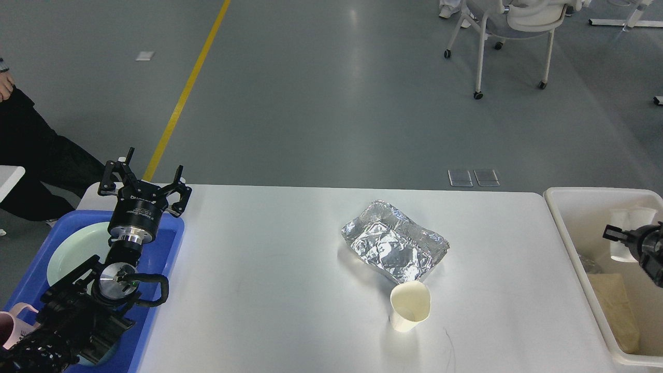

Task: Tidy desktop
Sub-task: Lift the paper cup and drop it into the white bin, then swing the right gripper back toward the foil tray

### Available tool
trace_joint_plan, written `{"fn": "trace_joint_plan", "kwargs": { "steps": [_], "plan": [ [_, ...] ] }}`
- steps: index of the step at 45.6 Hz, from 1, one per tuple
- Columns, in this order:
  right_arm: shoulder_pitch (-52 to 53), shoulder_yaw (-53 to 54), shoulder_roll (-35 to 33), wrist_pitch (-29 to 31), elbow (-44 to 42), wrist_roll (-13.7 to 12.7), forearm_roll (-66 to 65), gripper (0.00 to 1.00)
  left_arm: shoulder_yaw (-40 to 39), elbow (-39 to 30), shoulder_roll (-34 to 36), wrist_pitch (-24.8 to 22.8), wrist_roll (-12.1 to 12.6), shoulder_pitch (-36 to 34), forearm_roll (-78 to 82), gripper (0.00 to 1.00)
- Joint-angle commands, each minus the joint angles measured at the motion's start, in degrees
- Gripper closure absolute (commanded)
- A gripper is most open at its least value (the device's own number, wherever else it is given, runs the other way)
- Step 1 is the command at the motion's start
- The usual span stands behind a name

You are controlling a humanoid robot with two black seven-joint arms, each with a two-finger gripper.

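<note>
One white cup [627,233] hung over the bin [570,217] at the right gripper [619,234], grip unclear; left gripper [142,181] gaped empty. Foil [393,246] and paper cup [410,305] remained on the desktop [269,280].

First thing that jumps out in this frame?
The crumpled foil packet shining mid-desktop, with a cream paper cup standing just in front of it. At the right edge, the right pincer is over the cream bin beside white cups; whether it grips them is unclear.
</note>
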Motion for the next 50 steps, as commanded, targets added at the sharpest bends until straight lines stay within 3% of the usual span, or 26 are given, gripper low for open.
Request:
{"fn": "trace_joint_plan", "kwargs": {
  "steps": [1, 4, 5, 6, 7, 28, 37, 45, 50],
  "plan": [
    [-13.1, -0.3, 4.2, -1.6, -14.2, -2.1, 8.5, 1.00, 0.0, 0.0, 0.0, 0.0, 0.0, 0.0, 0.0, 0.03],
    [-16.1, -0.2, 5.5, -1.7, -16.5, -3.4, 10.3, 1.00, 0.0, 0.0, 0.0, 0.0, 0.0, 0.0, 0.0, 0.03],
    [-16.4, 0.0, 5.7, -1.8, -16.5, -3.5, 10.6, 0.89, 0.0, 0.0, 0.0, 0.0, 0.0, 0.0, -0.1, 0.03],
    [-16.5, 0.2, 5.7, -1.8, -16.5, -3.6, 10.7, 0.51, 0.1, 0.0, 0.0, 0.0, 0.0, 0.0, 0.0, 0.03],
    [-16.7, 0.2, 5.7, -1.7, -16.6, -3.6, 10.7, 0.01, 0.0, 0.0, 0.0, 0.0, 0.0, 0.0, 0.0, 0.03],
    [-16.1, 1.0, 5.5, -1.9, -16.9, -3.6, 10.8, 0.00, 0.0, 0.0, 0.0, 0.0, 0.0, 0.0, -0.1, 0.03],
    [-9.6, 1.1, 5.7, -1.0, -15.7, -3.6, 10.7, 0.00, 0.0, 0.0, 0.0, 0.0, 0.0, 0.0, -0.1, 0.03],
    [5.1, 1.2, 4.9, -0.4, -5.7, -3.3, 10.5, 0.00, 0.0, 0.0, 0.0, 0.0, 0.0, 0.0, -0.1, 0.03],
    [15.6, 1.1, 2.4, 4.5, 3.9, -3.0, 10.3, 0.00, 0.0, 0.0, 0.0, 0.0, 0.0, 0.0, -0.1, 0.03]
  ]
}}
